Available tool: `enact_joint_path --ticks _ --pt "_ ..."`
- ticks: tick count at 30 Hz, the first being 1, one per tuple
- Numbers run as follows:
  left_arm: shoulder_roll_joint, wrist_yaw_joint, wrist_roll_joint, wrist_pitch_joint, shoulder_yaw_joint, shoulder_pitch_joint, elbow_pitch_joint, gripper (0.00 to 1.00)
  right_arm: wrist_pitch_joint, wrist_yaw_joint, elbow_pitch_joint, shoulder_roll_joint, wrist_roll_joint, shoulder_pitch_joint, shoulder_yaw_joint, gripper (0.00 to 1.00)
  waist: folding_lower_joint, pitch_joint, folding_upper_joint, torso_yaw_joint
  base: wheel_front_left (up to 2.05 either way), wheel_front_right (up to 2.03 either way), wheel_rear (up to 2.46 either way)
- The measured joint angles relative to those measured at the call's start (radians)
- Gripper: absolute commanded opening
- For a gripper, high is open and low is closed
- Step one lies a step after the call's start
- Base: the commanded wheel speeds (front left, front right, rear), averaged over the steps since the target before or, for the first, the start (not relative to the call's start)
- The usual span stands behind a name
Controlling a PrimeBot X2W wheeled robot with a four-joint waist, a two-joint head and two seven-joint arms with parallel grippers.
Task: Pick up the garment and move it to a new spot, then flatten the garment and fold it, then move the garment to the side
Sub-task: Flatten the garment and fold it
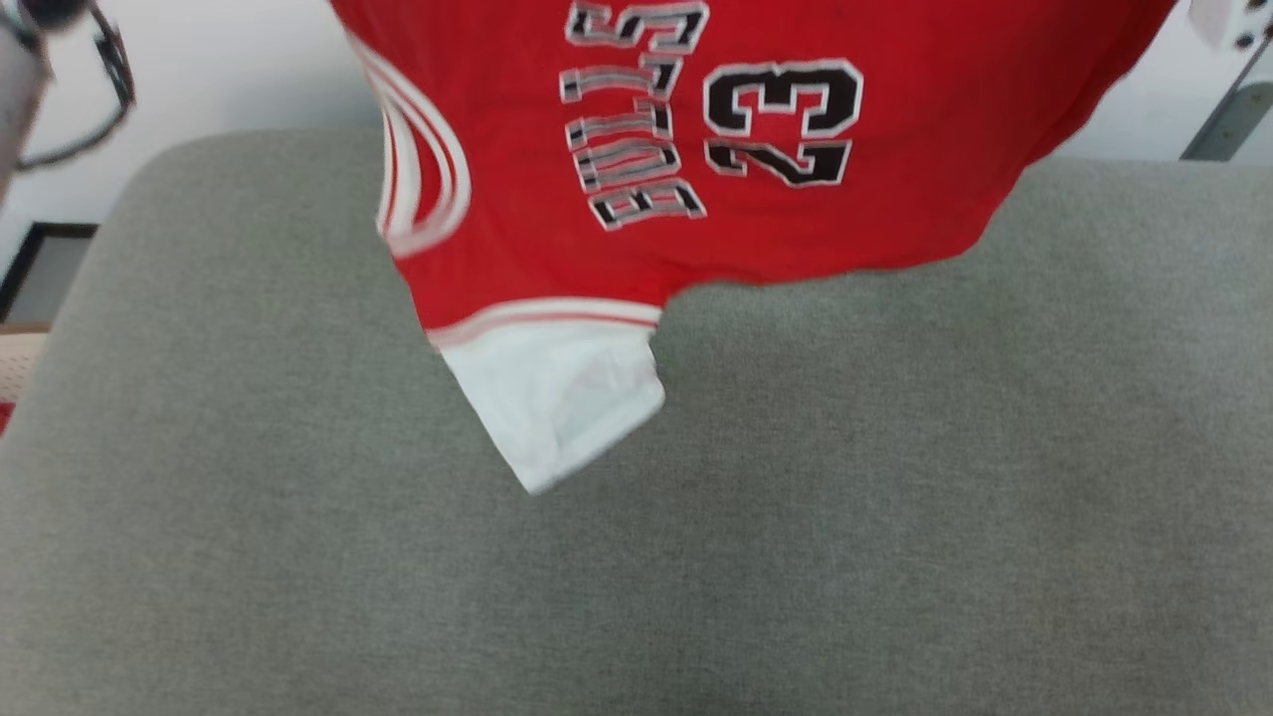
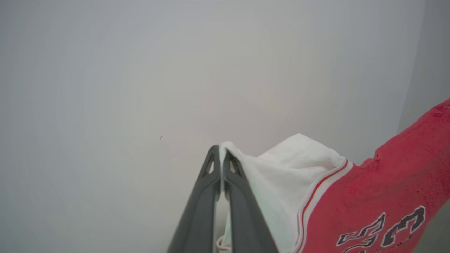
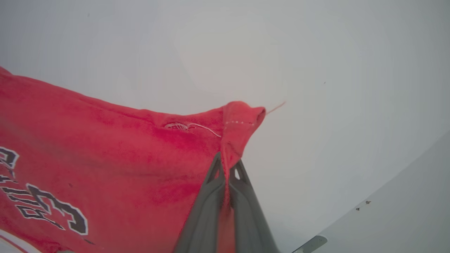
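Note:
The garment [image 1: 756, 149] is a red jersey with a black "23", striped trim and white panels. It hangs in the air above the grey cushion [image 1: 636, 557], with one white sleeve [image 1: 557, 398] dangling lowest. In the left wrist view my left gripper [image 2: 220, 154] is shut on a white panel of the garment [image 2: 288, 165]. In the right wrist view my right gripper [image 3: 226, 165] is shut on a red corner of the garment [image 3: 239, 119]. The cloth stretches between the two grips.
The grey cushion has rounded far corners, with pale wall beyond it. A dark looped cable [image 1: 99, 89] hangs at the far left. A framed edge and a perforated panel [image 1: 25, 328] lie left of the cushion. A grey bar [image 1: 1228, 119] stands far right.

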Motion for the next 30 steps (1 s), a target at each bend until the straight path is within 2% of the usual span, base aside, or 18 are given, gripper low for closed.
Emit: enact_joint_path --ticks 5,10,15,19,22,26,30 --pt "-0.037 -0.009 0.037 -0.091 0.006 -0.082 0.076 0.00 -0.069 0.000 0.064 0.035 -0.066 -0.063 -0.043 0.00 0.0000 0.043 0.0000 -0.010 0.00 0.00 0.00" --pt "-0.070 -0.014 0.084 -0.201 0.013 -0.187 0.163 0.00 -0.183 0.000 0.150 0.086 -0.158 -0.155 -0.086 0.00 0.0000 0.120 0.0000 -0.014 0.00 0.00 0.00" --pt "-0.099 -0.016 0.132 -0.325 0.015 -0.297 0.253 0.00 -0.337 0.000 0.244 0.143 -0.250 -0.229 -0.133 0.00 0.0000 0.210 0.0000 -0.022 0.00 0.00 0.00" --pt "-0.115 0.000 0.179 -0.417 0.020 -0.378 0.300 0.00 -0.486 0.000 0.320 0.170 -0.348 -0.290 -0.180 0.00 0.0000 0.280 0.0000 -0.031 0.00 0.00 0.00" --pt "-0.114 0.026 0.218 -0.435 0.058 -0.432 0.275 0.00 -0.532 0.000 0.357 0.174 -0.436 -0.337 -0.232 0.00 0.0000 0.328 0.0000 -0.037 0.00 0.00 0.00" --pt "-0.098 0.040 0.294 -0.439 0.165 -0.440 0.125 0.00 -0.543 0.000 0.353 0.196 -0.529 -0.347 -0.287 0.00 0.0000 0.385 0.0000 -0.042 0.00 0.00 0.00" --pt "-0.095 0.006 0.327 -0.438 0.205 -0.305 0.103 0.00 -0.544 0.000 0.356 0.214 -0.573 -0.282 -0.308 0.00 0.0000 0.420 0.0000 -0.038 0.00 0.00 0.00"
